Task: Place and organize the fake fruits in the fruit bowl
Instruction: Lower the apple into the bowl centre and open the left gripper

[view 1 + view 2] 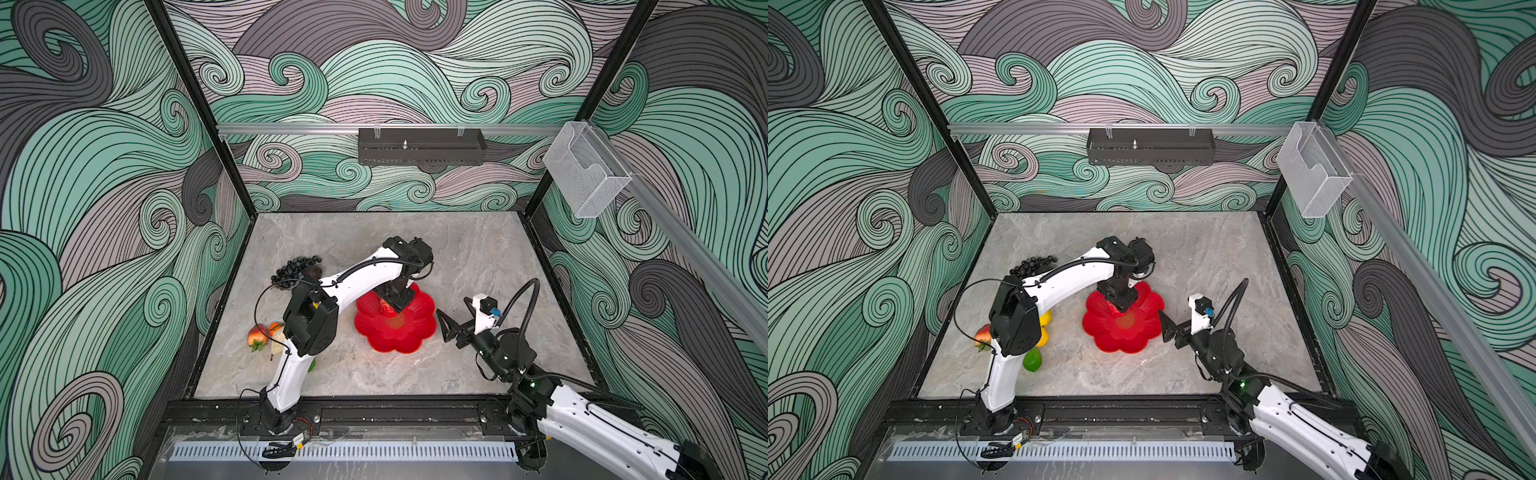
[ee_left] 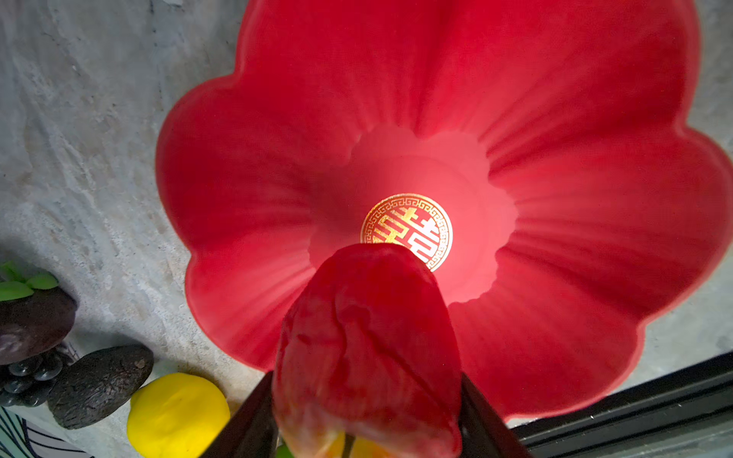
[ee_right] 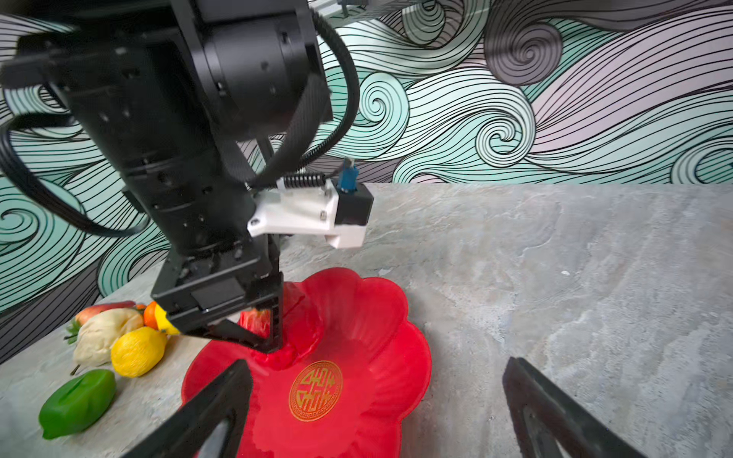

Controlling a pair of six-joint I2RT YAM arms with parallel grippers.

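Note:
The red fruit bowl (image 1: 415,340) (image 1: 1142,336) with its scalloped rim stands mid-table; a gold emblem (image 2: 406,230) marks its floor. My left gripper (image 1: 388,307) (image 2: 369,396) (image 3: 258,333) points down into the bowl's far-left side, shut on a red apple (image 2: 369,349) (image 3: 256,319). I cannot tell whether the apple touches the bowl. The right gripper (image 1: 444,328) (image 3: 377,408) is open and empty, at the bowl's right rim. The other fake fruits lie left of the bowl: grapes (image 1: 297,268), avocado (image 2: 101,384), lemons (image 1: 1045,319), lime (image 1: 1032,359), pear (image 3: 103,333), orange (image 3: 150,313).
A red-and-yellow fruit with green leaves (image 1: 257,334) lies near the left wall, partly behind the left arm (image 1: 311,320). A dark round fruit with green leaves (image 2: 31,317) sits by the grapes. A black tray (image 1: 422,147) and a clear box (image 1: 586,174) hang on the walls.

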